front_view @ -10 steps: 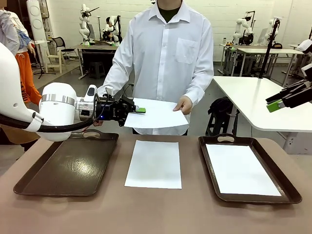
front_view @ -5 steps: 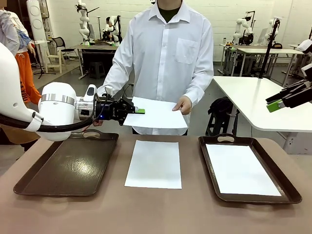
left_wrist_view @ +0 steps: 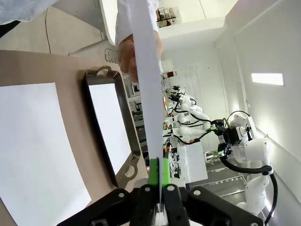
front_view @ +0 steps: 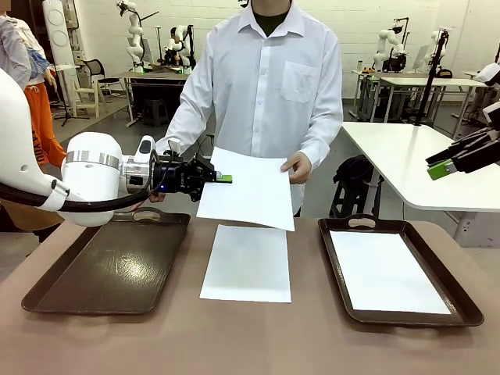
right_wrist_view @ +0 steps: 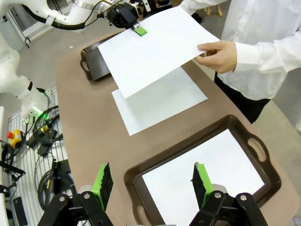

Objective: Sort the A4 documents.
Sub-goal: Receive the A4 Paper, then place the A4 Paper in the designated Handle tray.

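Sheet [front_view: 251, 195] held aloft by clenched left pincer [front_view: 224, 178] and person's hand [front_view: 297, 166]; right pincer [right_wrist_view: 153, 179] gapes empty.

White-painted brick wall [front_view: 94, 23], grey floor [front_view: 105, 117], white table [front_view: 406, 160] set at the right, bright light panel [left_wrist_view: 267, 78] seen overhead.

We are seeing bright, even overhead light falling across table [front_view: 180, 344]; shadows on it are looking soft, faint. We are noticing dull sheen on dark tray [front_view: 109, 262] at table's left side. A4 documents [front_view: 247, 262] on table are reading near blown-out white, textureless. Above table, in left wrist view, ceiling light panel [left_wrist_view: 267, 78] is glaring. Wrist views are bowing table's edge; front view is looking sharp.
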Tool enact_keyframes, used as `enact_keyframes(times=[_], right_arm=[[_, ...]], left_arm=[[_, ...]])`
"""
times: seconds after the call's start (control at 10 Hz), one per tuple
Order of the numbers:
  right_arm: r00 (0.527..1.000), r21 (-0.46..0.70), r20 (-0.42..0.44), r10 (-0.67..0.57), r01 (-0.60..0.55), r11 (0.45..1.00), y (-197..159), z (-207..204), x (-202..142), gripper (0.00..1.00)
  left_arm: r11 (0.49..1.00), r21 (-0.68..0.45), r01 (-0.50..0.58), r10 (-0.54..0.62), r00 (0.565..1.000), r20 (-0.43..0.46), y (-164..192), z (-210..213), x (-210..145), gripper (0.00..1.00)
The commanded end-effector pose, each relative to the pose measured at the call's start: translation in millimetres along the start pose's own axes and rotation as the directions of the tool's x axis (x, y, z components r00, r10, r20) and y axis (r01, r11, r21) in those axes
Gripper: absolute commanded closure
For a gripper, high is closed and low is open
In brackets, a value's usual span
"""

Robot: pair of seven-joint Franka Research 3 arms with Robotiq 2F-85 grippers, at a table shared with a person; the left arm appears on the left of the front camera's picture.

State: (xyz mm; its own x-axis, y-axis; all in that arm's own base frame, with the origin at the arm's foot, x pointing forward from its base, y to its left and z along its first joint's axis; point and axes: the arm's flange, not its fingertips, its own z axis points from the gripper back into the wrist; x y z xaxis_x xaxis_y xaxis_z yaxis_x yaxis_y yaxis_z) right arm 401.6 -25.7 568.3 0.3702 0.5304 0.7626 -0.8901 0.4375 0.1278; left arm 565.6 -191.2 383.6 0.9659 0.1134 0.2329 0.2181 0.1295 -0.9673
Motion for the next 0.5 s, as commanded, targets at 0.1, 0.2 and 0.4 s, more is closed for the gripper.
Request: enact_keyframes(times=[0.1, 0.2, 0.4], right_arm=[[1.000, 0.002, 0.001, -0.001, 0.001, 1.000, -0.1, -0.7, -0.7, 0.11], [1.000, 0.002, 0.001, -0.001, 0.001, 1.000, -0.1, -0.7, -0.7, 0.11], [1.000, 0.002, 0.001, -0.001, 0.001, 1.000, -0.1, -0.7, -0.7, 0.11]], left_arm=[[1.000, 0.000, 0.000, 0.000, 1.000, 0.001, 0.2, 0.2, 0.4, 1.00], [1.000, 0.000, 0.000, 0.000, 1.000, 0.001, 0.2, 0.2, 0.4, 1.00], [1.000, 0.000, 0.000, 0.000, 1.000, 0.001, 0.2, 0.2, 0.4, 1.00]])
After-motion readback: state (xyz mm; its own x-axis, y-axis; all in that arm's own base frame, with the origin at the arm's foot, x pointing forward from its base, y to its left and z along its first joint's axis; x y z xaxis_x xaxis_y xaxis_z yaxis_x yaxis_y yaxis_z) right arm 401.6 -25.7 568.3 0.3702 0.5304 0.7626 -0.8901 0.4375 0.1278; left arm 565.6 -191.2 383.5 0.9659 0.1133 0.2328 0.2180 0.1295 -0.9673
